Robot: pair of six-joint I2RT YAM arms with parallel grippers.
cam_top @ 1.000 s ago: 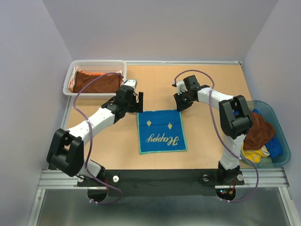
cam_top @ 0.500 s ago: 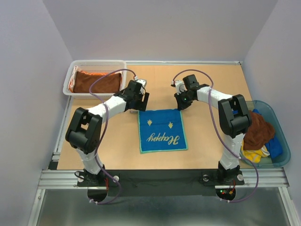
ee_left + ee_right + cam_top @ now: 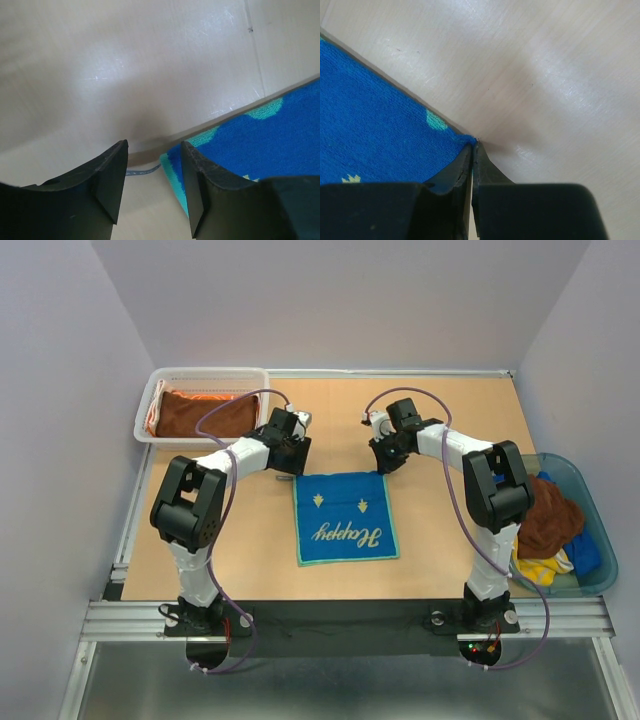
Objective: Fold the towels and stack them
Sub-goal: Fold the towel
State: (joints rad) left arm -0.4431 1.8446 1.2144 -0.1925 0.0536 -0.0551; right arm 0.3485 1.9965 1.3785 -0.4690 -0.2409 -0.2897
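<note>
Towel spread flat, one far corner pinched

Wooden table carries the blue towel with gold "Happy" lettering. Right of the blue towel, a translucent tub holds a crumpled brown towel. Far-left of it, a white mesh basket holds a folded brown towel. Right gripper is pinched closed on its far right corner. Left gripper sits at its far left corner, fingers narrowly apart, gripping nothing

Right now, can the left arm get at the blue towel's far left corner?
Probably yes: the left gripper is open just above that corner of the blue towel, and nothing sits between them.
</note>
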